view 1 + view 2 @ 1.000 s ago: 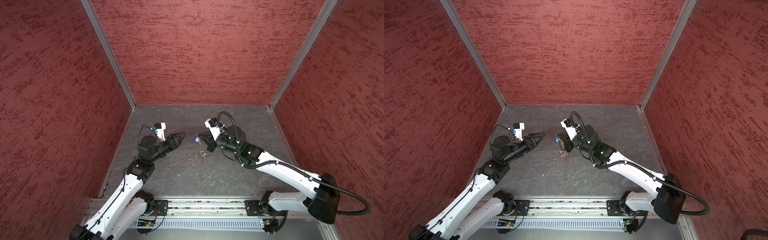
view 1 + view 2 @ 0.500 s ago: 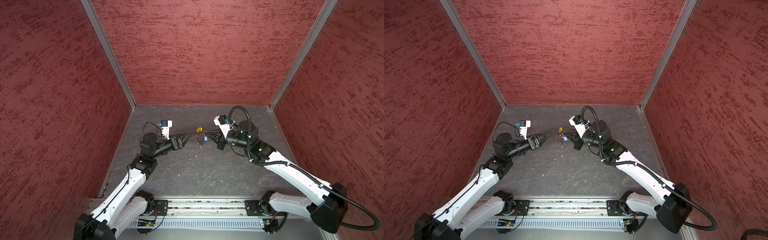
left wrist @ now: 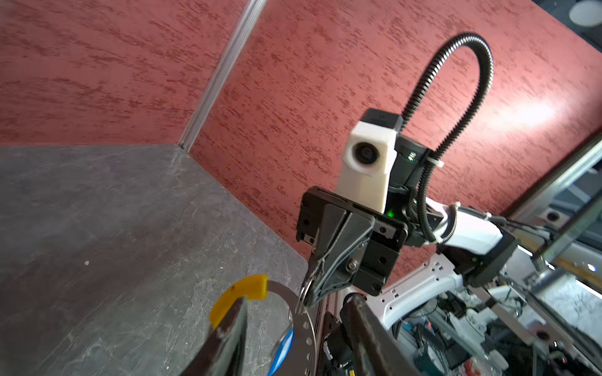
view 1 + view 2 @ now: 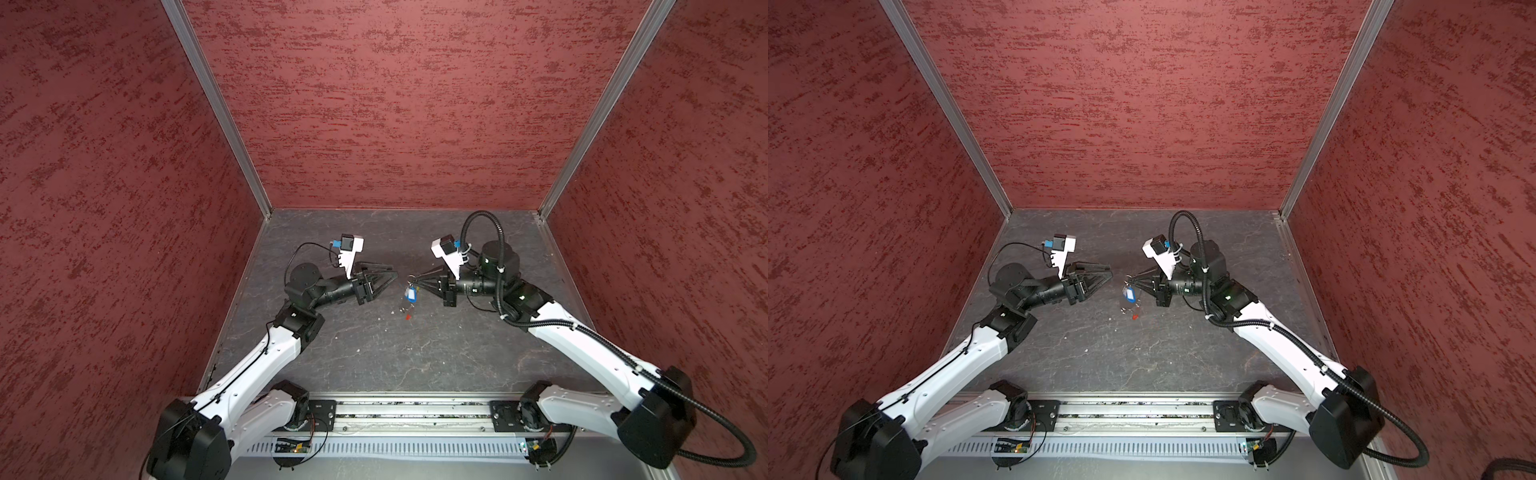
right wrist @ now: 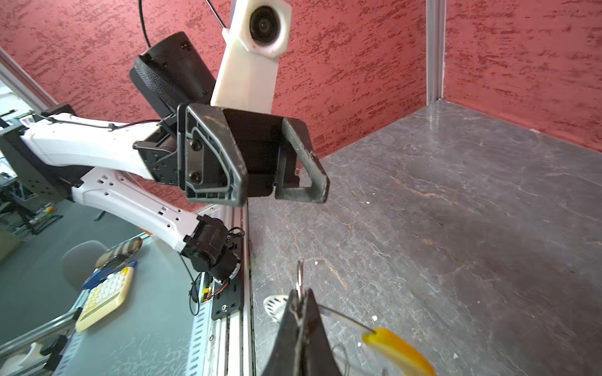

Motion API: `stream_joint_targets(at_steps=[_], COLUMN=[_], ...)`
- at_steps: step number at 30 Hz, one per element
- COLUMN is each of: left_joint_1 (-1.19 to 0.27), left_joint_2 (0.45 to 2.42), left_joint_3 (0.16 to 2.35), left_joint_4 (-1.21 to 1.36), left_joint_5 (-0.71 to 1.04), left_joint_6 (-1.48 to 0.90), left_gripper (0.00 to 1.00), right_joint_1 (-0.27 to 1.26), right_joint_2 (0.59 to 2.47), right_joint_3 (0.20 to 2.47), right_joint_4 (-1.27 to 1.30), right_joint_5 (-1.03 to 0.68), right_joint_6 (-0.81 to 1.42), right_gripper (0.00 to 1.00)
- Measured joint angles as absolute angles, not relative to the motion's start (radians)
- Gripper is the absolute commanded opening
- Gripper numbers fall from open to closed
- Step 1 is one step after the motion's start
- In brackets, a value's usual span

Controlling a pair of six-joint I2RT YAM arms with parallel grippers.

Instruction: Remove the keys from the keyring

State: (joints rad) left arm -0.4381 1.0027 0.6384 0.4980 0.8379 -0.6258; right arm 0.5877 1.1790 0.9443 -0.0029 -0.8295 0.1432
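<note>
Both top views, setting: a dark grey, stone-veined floor (image 4: 374, 357) is boxed on three sides by rough, red-streaked walls (image 4: 395, 104) with aluminium corner strips. There is wide open floor around both my arms.
Both top views, right gripper (image 4: 417, 279): my black tapering fingers are pressed together on the keyring (image 4: 410, 277), which I hold above mid-floor.
Both top views, tags: a blue tag (image 4: 411, 294) with a white window hangs under my grip. A red tag (image 4: 408, 316) and some silvery bits show lower, and I cannot tell whether they are hanging or lying.
Both top views, left gripper (image 4: 393, 271): my fingers are parted and hold nothing. They are near the keyring but apart from it.
Left wrist view: my two dark fingers (image 3: 228, 335) stand apart. Beyond them is the keyring's flat silvery band (image 3: 308, 328) with punched holes. Its curved yellow segment (image 3: 241, 288) sits just behind one finger, and I cannot tell whether they touch.
Right wrist view: my fingers (image 5: 303, 325) meet in a narrow wedge on a small ring (image 5: 299, 276). Thin wire runs to the glossy yellow segment (image 5: 397, 351). My left gripper (image 5: 280, 195) faces me with its mouth open, across open floor.
</note>
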Motion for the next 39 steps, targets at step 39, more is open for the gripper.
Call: stream_joint_targets(at_steps=[39], left_joint_1=[-0.559], left_joint_2=[0.973], left_joint_3=[0.677], left_joint_4=[0.438], left_joint_5=[0.831], left_joint_6=[-0.466], left_gripper=[0.23], right_joint_1=[0.592], right_joint_2=[1.14], right_joint_3=[0.905], right_joint_4=[0.12], right_joint_5=[-0.982], right_joint_6=[0.255], right_gripper=[0.0])
